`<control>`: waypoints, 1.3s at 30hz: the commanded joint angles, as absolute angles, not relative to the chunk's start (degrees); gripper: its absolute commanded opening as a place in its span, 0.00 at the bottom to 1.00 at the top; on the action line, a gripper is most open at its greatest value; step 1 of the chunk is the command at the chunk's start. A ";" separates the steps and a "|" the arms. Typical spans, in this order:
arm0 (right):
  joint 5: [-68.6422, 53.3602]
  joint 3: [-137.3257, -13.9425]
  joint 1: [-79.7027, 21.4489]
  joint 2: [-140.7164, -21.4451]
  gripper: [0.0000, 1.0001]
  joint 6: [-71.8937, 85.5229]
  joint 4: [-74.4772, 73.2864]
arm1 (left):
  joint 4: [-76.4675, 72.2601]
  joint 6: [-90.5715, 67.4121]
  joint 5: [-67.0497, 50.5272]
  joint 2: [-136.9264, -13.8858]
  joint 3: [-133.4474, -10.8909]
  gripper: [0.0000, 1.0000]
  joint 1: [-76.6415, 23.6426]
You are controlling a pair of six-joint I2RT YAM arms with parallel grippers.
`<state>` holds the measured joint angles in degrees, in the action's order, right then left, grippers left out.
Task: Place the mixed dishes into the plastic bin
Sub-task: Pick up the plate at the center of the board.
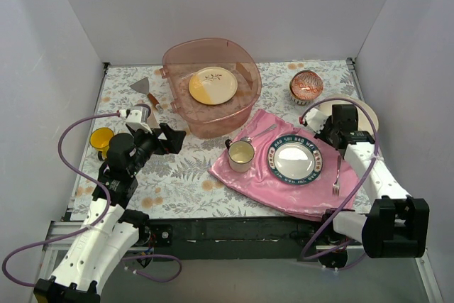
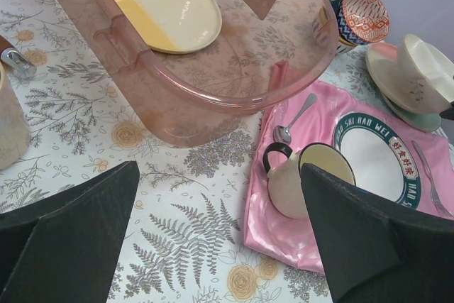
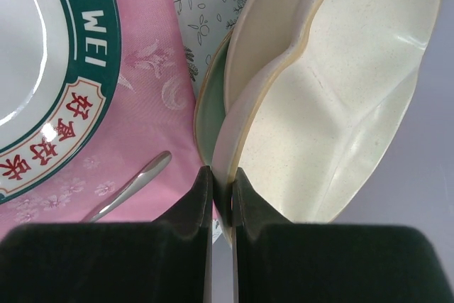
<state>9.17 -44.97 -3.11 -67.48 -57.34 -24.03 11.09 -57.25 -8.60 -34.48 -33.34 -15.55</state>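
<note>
The plastic bin (image 1: 241, 108) stands at the back centre with a cream-and-yellow plate (image 1: 213, 85) inside; both show in the left wrist view, the bin (image 2: 213, 97) and the plate (image 2: 163, 5). My right gripper (image 1: 328, 127) is shut on the rim of the cream divided plate (image 3: 333, 90), tilted up off a mint-green plate (image 3: 208, 115). The red-patterned bowl (image 1: 306, 86) sits behind it. My left gripper (image 2: 220, 204) is open and empty above the table, left of the bin. The yellow mug (image 1: 101, 138) stands at the far left. A pale mug (image 2: 10, 122) shows at the left edge.
A pink cloth (image 1: 248, 182) holds the dark-green-rimmed lettered plate (image 1: 296, 161), a cream cup with a metal handle (image 1: 241, 155), a spoon (image 2: 291, 122) and a fork (image 1: 337, 179). A spatula (image 1: 142, 86) lies left of the bin. White walls enclose the table.
</note>
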 commanded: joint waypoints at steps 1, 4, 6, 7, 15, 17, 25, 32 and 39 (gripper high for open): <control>12.13 -46.23 -3.25 -61.09 0.01 -63.28 -15.81 | 10.11 -57.22 -10.10 -34.54 -33.66 0.98 -15.29; 11.52 -46.58 -3.25 -59.16 0.01 -63.63 -17.39 | 9.93 -57.48 -11.60 -33.84 -33.57 0.98 -15.38; 10.99 -46.84 -3.25 -57.40 0.01 -63.81 -18.28 | 9.32 -58.01 -13.35 -33.49 -33.49 0.98 -15.38; 10.46 -47.19 -3.25 -56.87 0.01 -63.90 -18.80 | 9.23 -58.27 -13.79 -33.49 -33.49 0.98 -15.38; 7.30 -49.74 -3.25 -51.33 0.01 -65.47 -24.52 | 7.03 -68.79 -23.89 -35.77 -35.77 0.98 -15.38; 6.33 -50.79 -3.25 -49.93 0.01 -66.53 -25.48 | 6.16 -71.62 -27.41 -36.65 -37.52 0.98 -15.38; 2.73 -54.31 -3.25 -44.83 0.01 -71.01 -30.67 | -1.32 -89.00 -38.05 -40.33 -39.37 0.98 -15.38; -1.48 -54.76 -3.25 -40.52 0.01 -76.72 -32.87 | -3.34 -97.55 -43.24 -46.76 -41.40 0.98 -16.34; -8.08 -54.05 -3.25 -37.18 0.01 -82.96 -35.59 | -4.04 -99.57 -36.05 -51.40 -42.89 0.98 -24.68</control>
